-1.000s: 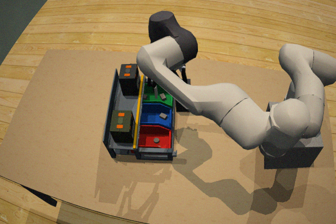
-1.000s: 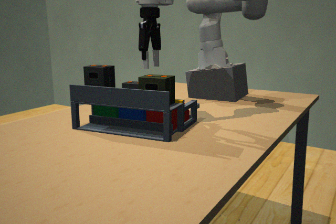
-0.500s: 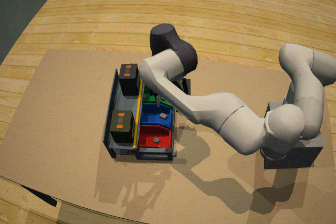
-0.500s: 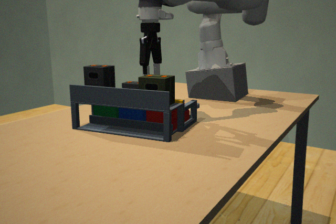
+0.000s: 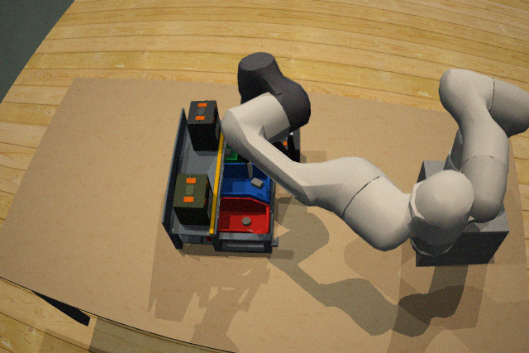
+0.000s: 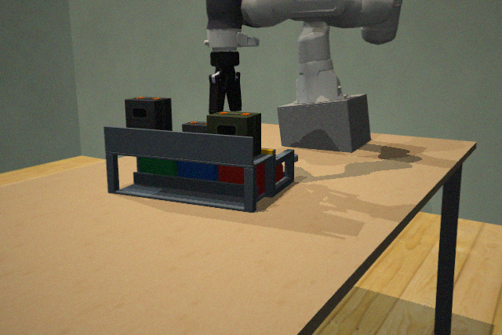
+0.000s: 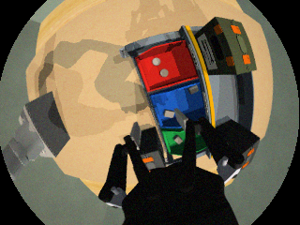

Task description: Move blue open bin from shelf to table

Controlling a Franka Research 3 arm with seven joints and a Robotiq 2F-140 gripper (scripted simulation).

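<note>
Top view, noted from my remote station: the blue bin (image 5: 244,183) sits in the lower row of the grey shelf (image 5: 172,169), middle of three, with the red bin (image 5: 243,217) touching one side and the green bin (image 5: 231,155) on the other, mostly hidden under my arm. Its long axis runs across the shelf's length, from the yellow rail (image 5: 216,187) out toward the side nearest the arm's pedestal (image 5: 491,246), and the cut-down open front points that way. One small grey part (image 5: 256,182) lies inside; the wrist view seems to show another, too small to be sure. On the upper deck stand an olive box (image 5: 191,197) and a black box (image 5: 202,123), both with orange tabs. Exterior view: my gripper (image 6: 225,106) hangs vertical above the shelf, behind the olive box, fingers pointing down. Its jaws are partly spread and hold nothing. I cannot tell how near the fingertips are to the bin.
</note>
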